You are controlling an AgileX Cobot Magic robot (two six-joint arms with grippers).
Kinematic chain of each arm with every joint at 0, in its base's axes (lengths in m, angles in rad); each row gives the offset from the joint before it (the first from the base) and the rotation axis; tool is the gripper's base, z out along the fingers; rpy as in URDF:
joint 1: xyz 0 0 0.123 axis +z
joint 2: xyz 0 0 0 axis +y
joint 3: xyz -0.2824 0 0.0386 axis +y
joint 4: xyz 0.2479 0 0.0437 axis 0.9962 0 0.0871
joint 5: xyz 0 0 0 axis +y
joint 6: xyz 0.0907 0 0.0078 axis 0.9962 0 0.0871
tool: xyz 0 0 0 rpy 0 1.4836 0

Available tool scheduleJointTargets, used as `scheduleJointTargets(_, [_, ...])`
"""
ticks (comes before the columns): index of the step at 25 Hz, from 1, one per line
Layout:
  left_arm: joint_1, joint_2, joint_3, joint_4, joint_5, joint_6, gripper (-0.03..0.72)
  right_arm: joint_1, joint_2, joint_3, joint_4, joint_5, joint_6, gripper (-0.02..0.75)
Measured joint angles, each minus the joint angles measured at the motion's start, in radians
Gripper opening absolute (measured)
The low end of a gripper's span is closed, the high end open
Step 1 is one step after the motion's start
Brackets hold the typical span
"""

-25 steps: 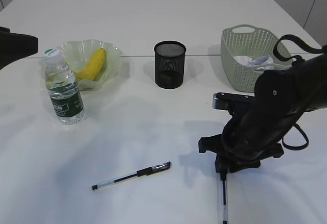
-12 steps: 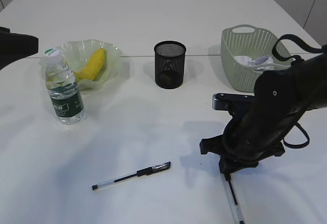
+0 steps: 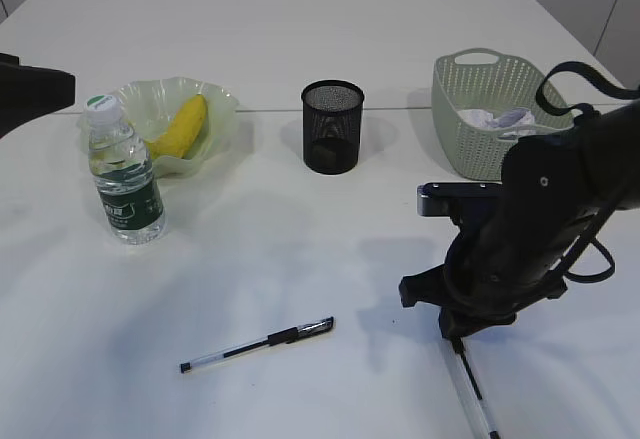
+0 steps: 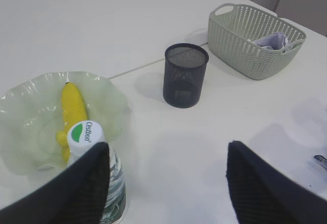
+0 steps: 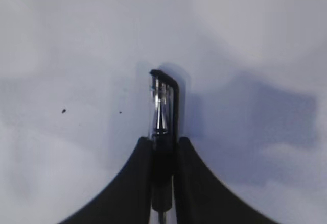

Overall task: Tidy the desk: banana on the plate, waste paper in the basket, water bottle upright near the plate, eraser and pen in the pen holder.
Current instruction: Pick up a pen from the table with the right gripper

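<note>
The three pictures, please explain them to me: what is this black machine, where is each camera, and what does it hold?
It is a robot with two arms. One camera watches the white desk from the front; one sits on each wrist. The right gripper has pinched a clear pen with a black cap between its fingers. The left gripper is open and empty. A yellow banana lies in the wavy pale green dish, beside an upright clear bottle. A second pen, a black mesh cup and a green basket are there too.
</note>
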Motion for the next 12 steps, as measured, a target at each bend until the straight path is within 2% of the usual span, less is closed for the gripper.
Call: scheduleJointTargets(12, [0.0,0.0,0.0,0.002,0.0,0.0,0.508,0.0,-0.227,0.0,-0.077,0.016,0.0,0.036])
